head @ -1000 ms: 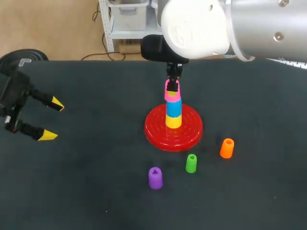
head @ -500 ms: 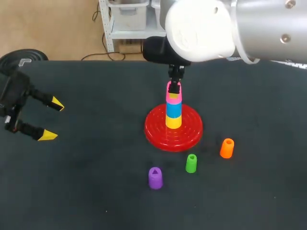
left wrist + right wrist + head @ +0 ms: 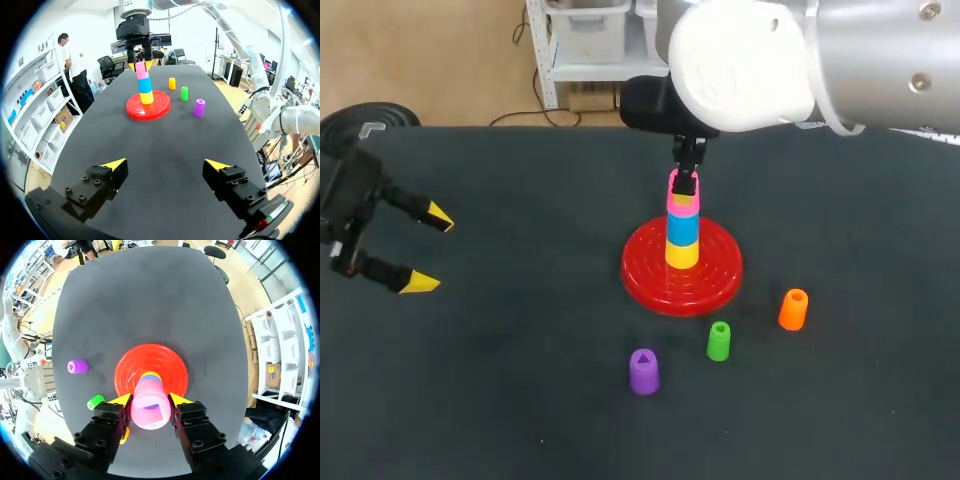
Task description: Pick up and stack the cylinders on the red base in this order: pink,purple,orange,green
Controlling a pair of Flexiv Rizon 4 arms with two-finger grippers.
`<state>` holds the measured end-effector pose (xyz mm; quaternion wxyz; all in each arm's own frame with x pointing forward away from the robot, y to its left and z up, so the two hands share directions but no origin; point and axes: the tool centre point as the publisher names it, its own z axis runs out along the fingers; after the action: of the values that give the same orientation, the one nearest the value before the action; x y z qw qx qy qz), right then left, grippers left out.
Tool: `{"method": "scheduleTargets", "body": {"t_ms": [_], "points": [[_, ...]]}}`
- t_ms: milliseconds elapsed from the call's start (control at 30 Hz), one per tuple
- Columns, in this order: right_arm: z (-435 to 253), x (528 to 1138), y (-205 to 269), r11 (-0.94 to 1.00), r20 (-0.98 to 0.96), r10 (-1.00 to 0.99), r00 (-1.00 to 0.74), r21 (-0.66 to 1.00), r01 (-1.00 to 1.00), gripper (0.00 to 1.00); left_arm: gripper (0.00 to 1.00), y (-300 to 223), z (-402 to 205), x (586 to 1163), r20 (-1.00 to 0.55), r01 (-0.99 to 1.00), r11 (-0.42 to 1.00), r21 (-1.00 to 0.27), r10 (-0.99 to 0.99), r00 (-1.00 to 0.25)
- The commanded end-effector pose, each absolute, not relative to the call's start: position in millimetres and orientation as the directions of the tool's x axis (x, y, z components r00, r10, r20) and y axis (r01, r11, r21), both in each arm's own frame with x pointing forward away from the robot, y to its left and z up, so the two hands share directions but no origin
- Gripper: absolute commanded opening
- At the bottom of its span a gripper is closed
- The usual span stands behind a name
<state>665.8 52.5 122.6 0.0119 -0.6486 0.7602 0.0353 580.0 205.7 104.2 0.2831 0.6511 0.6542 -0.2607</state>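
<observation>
The red base (image 3: 655, 285) holds a stack: a yellow cylinder (image 3: 682, 253), a blue one (image 3: 682, 229), and the pink cylinder (image 3: 682, 205) on top. My right gripper (image 3: 683, 184) comes down from above and is shut on the pink cylinder (image 3: 150, 412), a finger on each side. The purple (image 3: 643, 371), green (image 3: 718, 341) and orange (image 3: 793, 309) cylinders stand upright on the table in front of the base. My left gripper (image 3: 428, 250) hangs open and holds nothing at the far left, far from the base (image 3: 148, 107).
The table is a dark mat. From the right wrist, the purple cylinder (image 3: 77, 366) and green cylinder (image 3: 95, 402) lie off to one side of the base (image 3: 172, 365). My right arm's big white joint hangs over the table's back middle.
My right arm has shifted slightly to the right with the pink cylinder still in its grip. The left arm and loose cylinders have not moved.
</observation>
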Motion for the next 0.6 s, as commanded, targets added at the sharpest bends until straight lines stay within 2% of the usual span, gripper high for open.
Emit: {"method": "scheduleTargets", "body": {"t_ms": [33, 600], "points": [[122.1, 663.1, 49.1, 0.156, -0.066, -0.985, -0.157, 0.025, -0.987, 0.0, 1.0, 206.3, 103.0, 579.6, -0.712, 0.999, 0.016, 0.032, 0.702, 0.011], [118.2, 663.6, 53.6, 0.14, -0.062, -0.988, -0.142, 0.03, -0.99, 0.0, 1.0, 206.3, 103.0, 579.6, -0.712, 0.999, 0.016, 0.032, 0.702, 0.011]]}}
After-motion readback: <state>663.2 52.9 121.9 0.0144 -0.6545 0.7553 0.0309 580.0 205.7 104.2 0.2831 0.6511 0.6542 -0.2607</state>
